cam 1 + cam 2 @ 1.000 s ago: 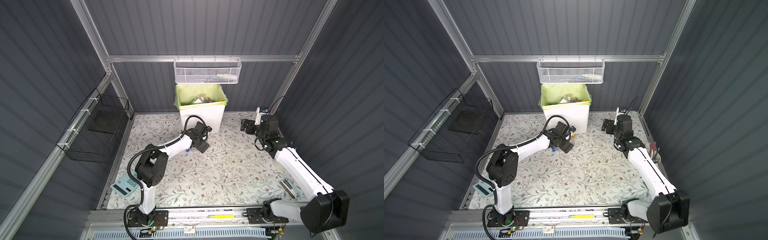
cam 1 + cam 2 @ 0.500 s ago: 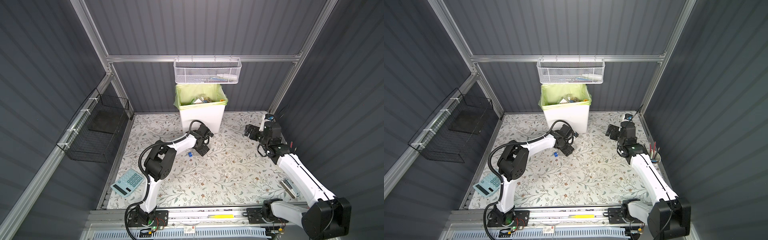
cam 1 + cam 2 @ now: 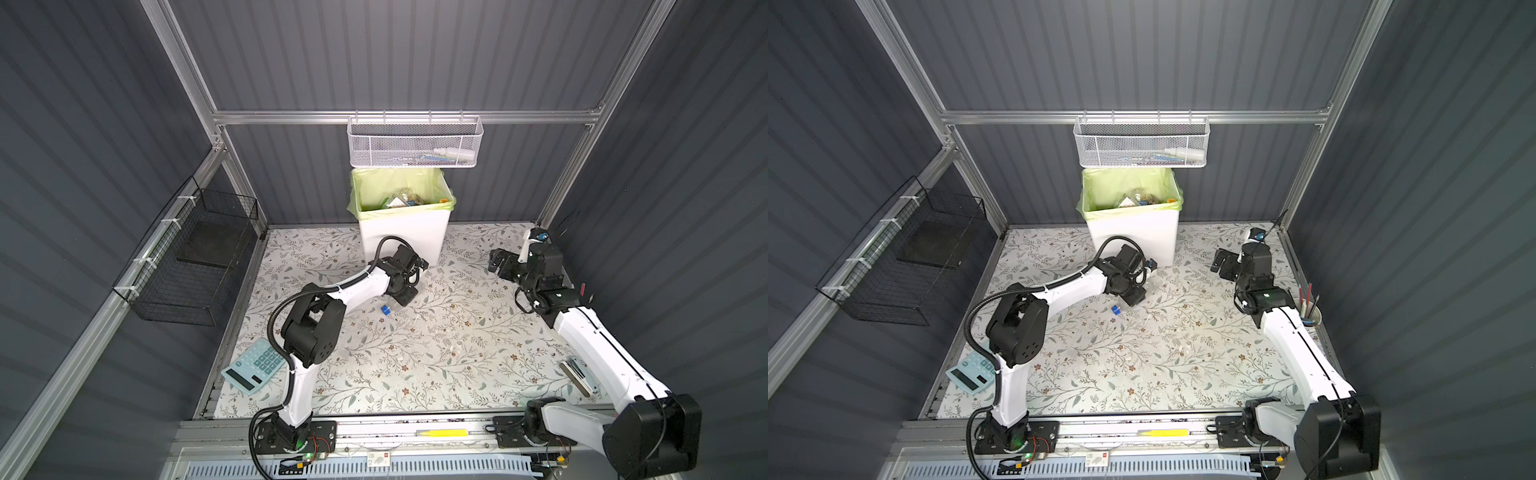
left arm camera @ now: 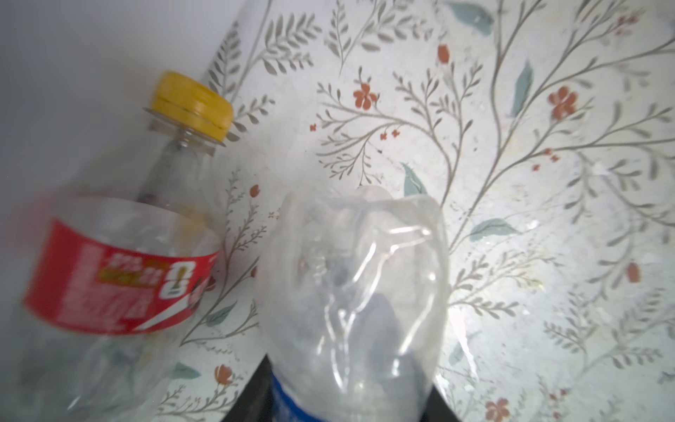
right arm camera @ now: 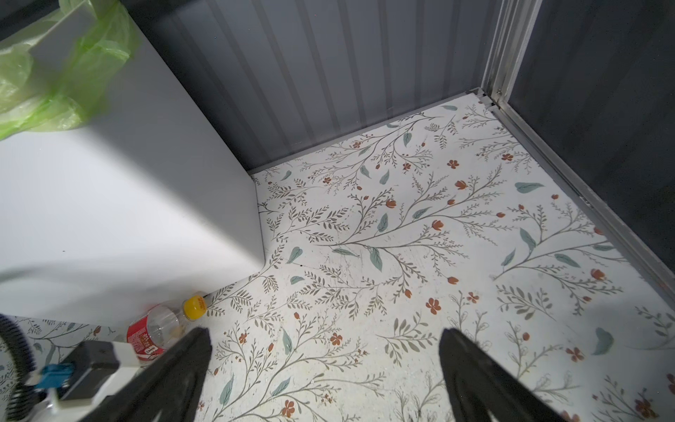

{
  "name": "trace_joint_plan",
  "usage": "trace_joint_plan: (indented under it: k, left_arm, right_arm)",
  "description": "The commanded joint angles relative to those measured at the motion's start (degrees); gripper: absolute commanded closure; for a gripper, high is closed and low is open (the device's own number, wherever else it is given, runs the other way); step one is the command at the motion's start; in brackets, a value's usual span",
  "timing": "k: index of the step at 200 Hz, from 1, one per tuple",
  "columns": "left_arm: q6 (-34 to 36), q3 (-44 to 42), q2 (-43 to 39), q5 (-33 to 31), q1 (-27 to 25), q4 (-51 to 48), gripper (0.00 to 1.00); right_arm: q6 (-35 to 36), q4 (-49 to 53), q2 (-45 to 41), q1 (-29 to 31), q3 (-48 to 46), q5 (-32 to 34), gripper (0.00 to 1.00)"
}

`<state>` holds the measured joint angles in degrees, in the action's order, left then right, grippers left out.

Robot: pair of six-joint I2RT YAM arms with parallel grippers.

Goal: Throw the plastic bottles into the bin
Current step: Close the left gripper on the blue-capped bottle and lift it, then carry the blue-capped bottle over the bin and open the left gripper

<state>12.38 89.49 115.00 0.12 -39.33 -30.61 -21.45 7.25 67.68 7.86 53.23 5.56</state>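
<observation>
My left gripper is shut on a crumpled clear bottle with a blue label, low over the floral floor just in front of the bin. In both top views this gripper is in front of the middle of the bin's front. A second bottle with a red label and yellow cap lies against the bin wall; the right wrist view shows this second bottle too. More bottles lie inside the green-lined bin. My right gripper is open and empty, near the right wall.
A white mesh basket hangs above the bin. A black wire basket is on the left wall. A calculator lies front left, the held bottle's blue cap by the left gripper, a cup of pens at the right wall.
The left jaws have closed round the clear bottle in front of the bin, and the left elbow has swung slightly. The right gripper has drifted a little toward the right wall, still open.
</observation>
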Motion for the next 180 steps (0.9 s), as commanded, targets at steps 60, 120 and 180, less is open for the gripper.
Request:
trace_joint_plan:
  k: [60, 120, 180]
  left_arm:
    - [5.87, -0.62, -35.06, -8.68, -0.22, 26.06, 0.67]
    - [11.70, 2.09, -38.48, -10.44, -0.12, 50.24, 0.62]
    - [-13.36, 11.26, -14.96, -2.42, 13.44, 47.01, 0.49]
  right_arm:
    - [-0.77, -1.09, 0.78, -0.39, 0.50, -1.21, 0.01]
    - [-0.42, -0.58, -1.35, -0.55, -0.01, -0.66, 0.01]
    - [-0.85, -0.83, -2.86, -1.00, -0.85, -1.38, 0.01]
